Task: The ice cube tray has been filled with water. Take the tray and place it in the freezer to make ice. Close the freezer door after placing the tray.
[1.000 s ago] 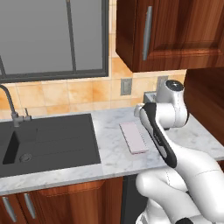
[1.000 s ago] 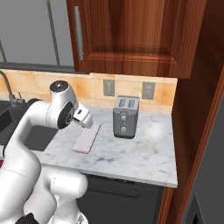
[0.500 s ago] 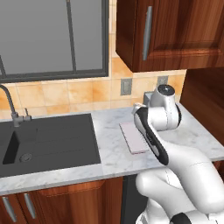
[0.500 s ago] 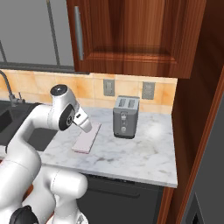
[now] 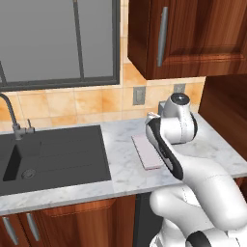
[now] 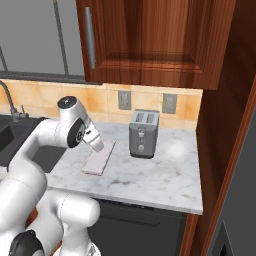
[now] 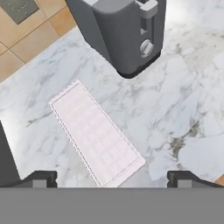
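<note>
The pale pinkish-white ice cube tray [image 5: 144, 150] [image 6: 99, 160] lies flat on the marble counter [image 6: 160, 175], left of the grey toaster [image 6: 143, 133]. In the hand view the tray [image 7: 96, 135] runs diagonally just above my fingertips, with the toaster [image 7: 122, 30] beyond it. My gripper [image 7: 112, 178] [image 6: 102, 146] hovers over the tray's near end. It is open, with the tips far apart and nothing between them. The freezer and its door are only partly in view.
A dark sink [image 5: 53, 154] with a faucet [image 5: 9, 113] lies left of the tray. Wooden wall cabinets [image 6: 145, 40] hang above the counter. A tall wooden side panel [image 6: 225, 125] closes off the counter's right end. A black dishwasher front [image 6: 135, 230] sits below.
The arm's upper joint has shifted a little to the left and settled over the tray. The tray has stayed where it lay.
</note>
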